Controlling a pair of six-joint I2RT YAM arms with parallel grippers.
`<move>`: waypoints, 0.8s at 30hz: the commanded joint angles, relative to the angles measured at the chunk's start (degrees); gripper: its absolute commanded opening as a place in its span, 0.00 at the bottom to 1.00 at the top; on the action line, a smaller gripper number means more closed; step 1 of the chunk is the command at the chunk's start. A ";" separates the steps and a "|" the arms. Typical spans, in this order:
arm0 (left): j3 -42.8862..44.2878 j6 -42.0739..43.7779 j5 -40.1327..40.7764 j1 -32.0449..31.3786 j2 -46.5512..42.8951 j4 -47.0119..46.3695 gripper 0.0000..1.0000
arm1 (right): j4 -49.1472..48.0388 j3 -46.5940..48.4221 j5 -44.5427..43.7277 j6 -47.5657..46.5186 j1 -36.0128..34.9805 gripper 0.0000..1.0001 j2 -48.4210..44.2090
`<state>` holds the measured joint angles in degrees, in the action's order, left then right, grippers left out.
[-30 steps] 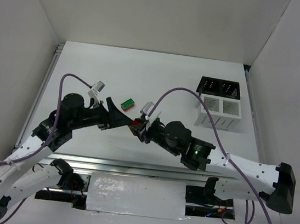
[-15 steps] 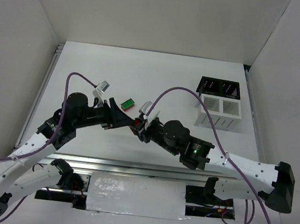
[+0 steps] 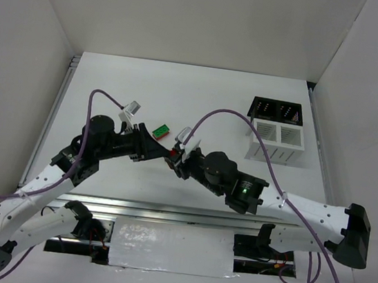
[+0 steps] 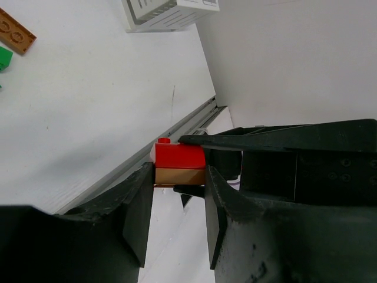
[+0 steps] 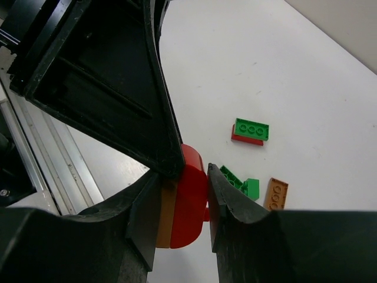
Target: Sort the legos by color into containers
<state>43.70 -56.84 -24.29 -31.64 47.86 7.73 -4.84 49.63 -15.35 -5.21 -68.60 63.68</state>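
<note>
The left arm (image 3: 38,184) and right arm (image 3: 311,212) had white shells between rounded black joint housings. A purple cable (image 3: 226,112) looped away behind each set of fingers (image 4: 138,206), which were matte black, thick and wedge-shaped. A green light (image 3: 244,189) glowed on a black joint well behind the right fingers (image 5: 227,200). Small screw heads (image 4: 344,170) dotted a black plate just past the left fingertips.

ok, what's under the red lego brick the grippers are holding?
An orange-brown plastic brick, joined flush beneath the red studded brick. Black fingers of the left gripper cover its sides; its underside is hidden.
</note>
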 commanded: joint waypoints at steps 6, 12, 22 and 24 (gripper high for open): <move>1.64 5.94 1.07 -1.23 0.40 -3.26 0.00 | -4.92 4.25 9.24 5.12 4.69 1.00 3.38; 3.84 11.74 7.06 -0.97 1.45 -1.13 0.00 | -0.53 4.43 29.36 11.01 13.57 1.00 0.84; 1.57 24.05 -7.94 -0.88 -1.18 -10.70 0.00 | 5.45 1.09 57.51 13.04 27.55 1.00 -9.89; 0.69 24.41 -14.18 -0.97 -3.19 -14.75 0.00 | 5.99 1.00 56.58 14.26 27.55 1.00 -10.94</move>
<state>44.64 -37.12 -27.22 -32.51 48.12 3.01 -0.78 51.05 32.18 7.16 -41.10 54.15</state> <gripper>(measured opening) 0.470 0.994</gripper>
